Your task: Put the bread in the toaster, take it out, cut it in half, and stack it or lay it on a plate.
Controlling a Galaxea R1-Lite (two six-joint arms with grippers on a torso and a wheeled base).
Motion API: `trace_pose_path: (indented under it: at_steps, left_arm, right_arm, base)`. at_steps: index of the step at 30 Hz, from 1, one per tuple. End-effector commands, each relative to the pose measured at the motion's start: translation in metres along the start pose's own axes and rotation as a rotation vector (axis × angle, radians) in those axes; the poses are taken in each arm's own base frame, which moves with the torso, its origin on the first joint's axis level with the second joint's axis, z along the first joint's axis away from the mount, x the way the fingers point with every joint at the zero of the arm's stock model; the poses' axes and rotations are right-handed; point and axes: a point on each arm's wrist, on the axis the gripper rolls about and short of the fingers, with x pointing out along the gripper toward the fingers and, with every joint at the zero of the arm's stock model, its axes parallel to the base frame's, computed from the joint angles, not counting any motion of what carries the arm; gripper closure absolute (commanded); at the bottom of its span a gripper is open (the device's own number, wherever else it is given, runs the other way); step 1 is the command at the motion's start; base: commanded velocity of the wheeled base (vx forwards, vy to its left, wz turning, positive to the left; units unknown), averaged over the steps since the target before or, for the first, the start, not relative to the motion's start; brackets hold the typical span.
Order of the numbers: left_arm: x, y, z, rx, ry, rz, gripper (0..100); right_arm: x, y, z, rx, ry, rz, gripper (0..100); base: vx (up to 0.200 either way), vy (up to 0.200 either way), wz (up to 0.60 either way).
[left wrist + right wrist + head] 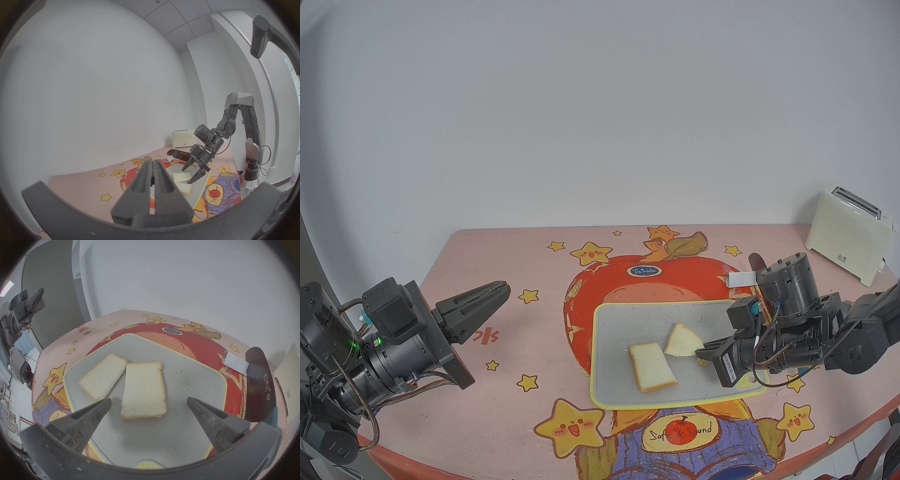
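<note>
Right gripper (148, 401): spread wide, empty, low over the tray (612, 325). Left gripper (499, 291): closed, well apart. Bread (652, 367): two halves side by side on the tray. We judge cutting done, toasting perhaps; stacking or plating remains.

Left claw (499, 292) closed, raised; right claw (149, 403) spread.
</note>
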Motion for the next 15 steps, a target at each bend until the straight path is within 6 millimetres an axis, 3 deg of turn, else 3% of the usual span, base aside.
trace_pose_path:
  at_steps: [1, 6, 15]
  left_arm:
    - [0.000, 0.000, 0.000, -0.001, 0.001, 0.000, 100]
    - [0.000, 0.000, 0.000, -0.001, 0.001, 0.000, 100]
    - [0.001, 0.000, 0.001, 0.000, -0.005, 0.000, 100]
  right_arm:
    - [-0.001, 0.001, 0.000, -0.003, -0.002, 0.001, 100]
    - [-0.005, 0.002, 0.003, -0.003, -0.021, 0.004, 100]
    - [-0.038, 0.001, 0.015, 0.001, -0.134, -0.007, 100]
  base:
    - [0.000, 0.000, 0.00]
    - [0.000, 0.000, 0.00]
    - [0.000, 0.000, 0.00]
